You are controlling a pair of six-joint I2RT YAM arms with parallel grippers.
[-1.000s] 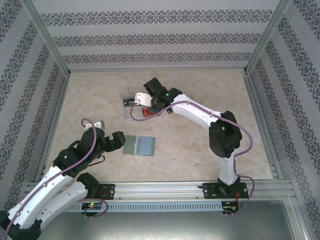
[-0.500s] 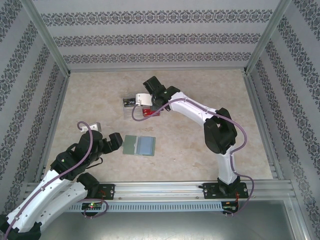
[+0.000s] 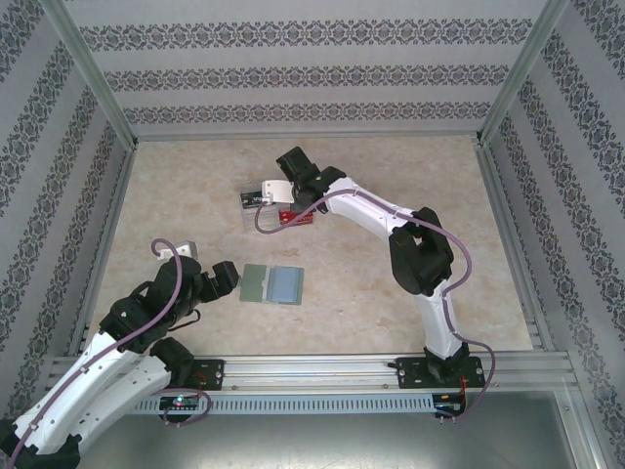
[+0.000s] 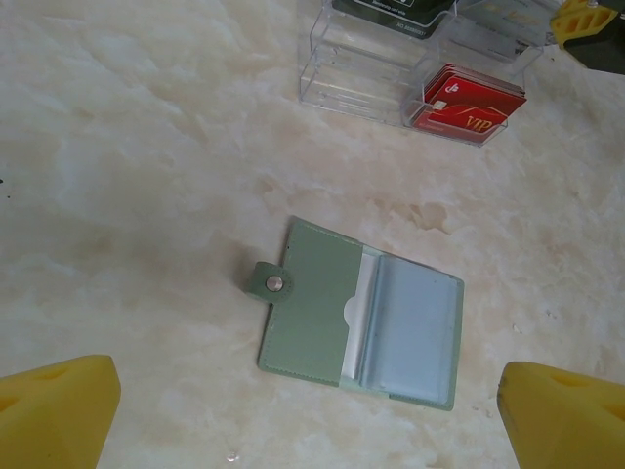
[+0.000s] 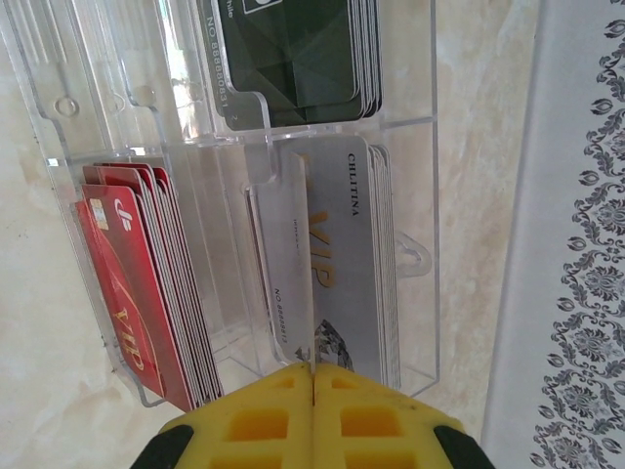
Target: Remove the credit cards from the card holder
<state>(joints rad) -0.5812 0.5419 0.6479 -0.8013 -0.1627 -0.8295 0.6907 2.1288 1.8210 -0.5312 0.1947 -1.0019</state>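
Card holder (image 4: 361,327) is seen lying open and flat on the marble-patterned table (image 4: 146,147), in front of the left gripper (image 4: 308,415) and well apart from the clear box (image 4: 352,73) farther back. A white card (image 4: 357,311) is glimpsed at the fold, tucked under the green flap, with a thumb notch cut in the pocket edge; so at least one card is judged still to be drawn. The blue-grey half looks bare, though its pockets cannot be read for certain.

Red cards (image 4: 467,101), silver cards (image 5: 342,254) and dark cards (image 5: 293,59) are stacked in separate compartments of the box, so much of the job is taken to be done.

The left gripper is held wide apart, nothing between its yellow foam fingers. The right gripper (image 5: 312,405) is poised at the near end of the silver stack, its pads pressed together; whether the edge of a card is pinched there cannot be told.

The holder is shown as soft, matte, grey-green material with a small round snap on its side tab (image 4: 272,284). The cards are thin, stiff and glossy, with rounded corners and gold "VIP" lettering on the red and silver ones. The box is rigid, transparent plastic with moulded dividers.
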